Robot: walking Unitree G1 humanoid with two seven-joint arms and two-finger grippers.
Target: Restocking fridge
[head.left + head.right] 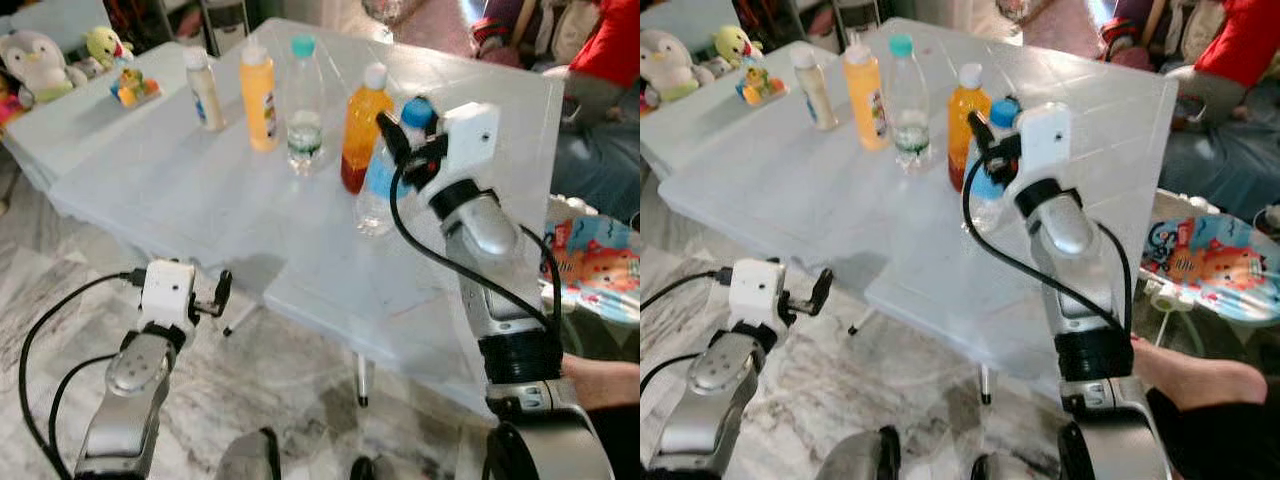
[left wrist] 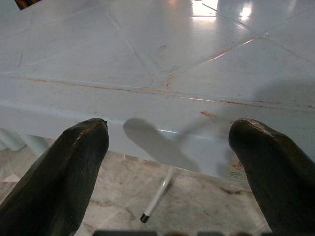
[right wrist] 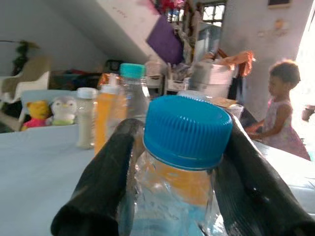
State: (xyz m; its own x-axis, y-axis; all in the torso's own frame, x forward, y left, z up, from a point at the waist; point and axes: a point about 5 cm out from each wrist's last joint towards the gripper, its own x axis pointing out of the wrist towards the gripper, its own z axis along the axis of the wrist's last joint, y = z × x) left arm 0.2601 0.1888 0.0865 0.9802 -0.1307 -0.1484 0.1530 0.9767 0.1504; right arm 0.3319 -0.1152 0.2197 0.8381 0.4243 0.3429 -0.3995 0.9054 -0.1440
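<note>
Pale blue table holds row of bottles. Blue-capped water bottle stands nearest right edge of row, neck between fingers of right gripper, clenched on it, likely for lift toward fridge. Orange juice bottle just behind. Left gripper released, low before near table edge, idle.

Pale blue tabletop holds a row of bottles: white bottle, yellow bottle, clear teal-capped bottle, orange juice bottle. Right gripper at the neck of a blue-capped water bottle. Left gripper low, beside the tabletop edge, over marble floor. Plush toys at the far corner.
</note>
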